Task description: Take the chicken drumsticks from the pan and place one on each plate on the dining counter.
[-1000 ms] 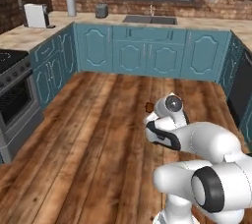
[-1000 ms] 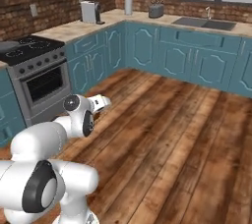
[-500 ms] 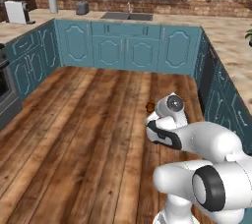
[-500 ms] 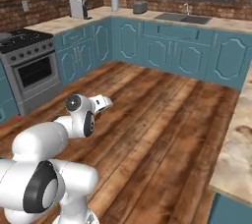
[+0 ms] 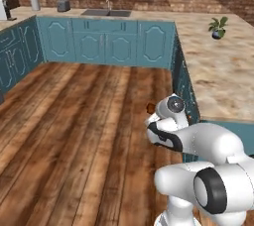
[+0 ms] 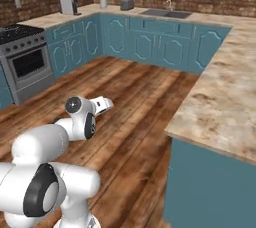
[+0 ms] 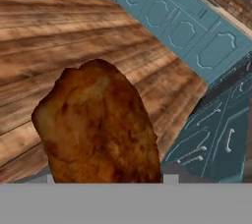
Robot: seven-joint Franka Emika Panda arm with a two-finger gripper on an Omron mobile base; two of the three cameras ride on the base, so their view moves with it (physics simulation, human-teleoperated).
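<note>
A golden-brown chicken drumstick (image 7: pixel 98 125) looms close in the hand view, covering the fingertips. From the left base view it is a small brown lump (image 5: pixel 151 107) at the tip of my gripper (image 5: pixel 154 113), which is shut on it and held low over the wooden floor. The white hand (image 6: pixel 106 104) points forward in the right base view. The dining counter (image 5: pixel 223 71), beige marble over teal sides, stands just right of the arm (image 6: pixel 225 97). The pan and the plates are out of view.
Teal wall cabinets with a sink (image 5: pixel 106 13) run along the back. A stove (image 6: pixel 25 52) stands at the left. A potted plant (image 5: pixel 217 27) sits on the far end of the counter. Open wooden floor (image 5: pixel 74 121) lies to the left and ahead.
The whole picture has swung: the base has turned right, so the stove slid out of the left base view and the marble counter came in at the right. The arm's pose and grip are unchanged.
</note>
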